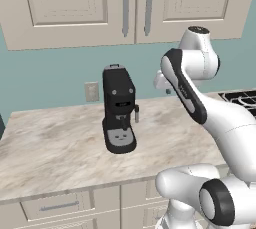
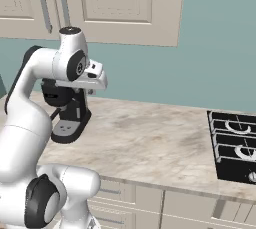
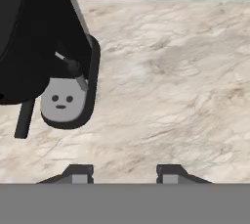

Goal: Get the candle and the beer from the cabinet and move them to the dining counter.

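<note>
left base view
cabinet [image 1: 135,3]: up on the wall above the worktop, both doors closed, two grey bar handles [image 1: 137,4] side by side at the centre seam.
candle, beer: not visible, I judge they sit behind the closed doors.
my arm: rises from lower right, elbow bent, wrist just right of the coffee machine [image 1: 119,108], well below the doors.
step in hand: open the cabinet; judged at the very start of the task.

right base view
cabinet: doors at top left, handles far left.
my hand: level with the coffee machine [image 2: 67,113], pointed down at the worktop [image 2: 160,138].
stove [image 2: 235,145]: far right, well apart from me.
how to do it well: lift high, turn the hand toward the doors, take one handle only, pull along the hinge arc.
risk: elbow swinging into the coffee machine on the way up.

hand view
gripper [image 3: 122,175]: fingertips [image 3: 78,173] apart, nothing between them.
below: bare marbled worktop, coffee machine drip tray [image 3: 61,101] at left.
next need: keep fingers apart until they straddle the bar, then close.
</note>
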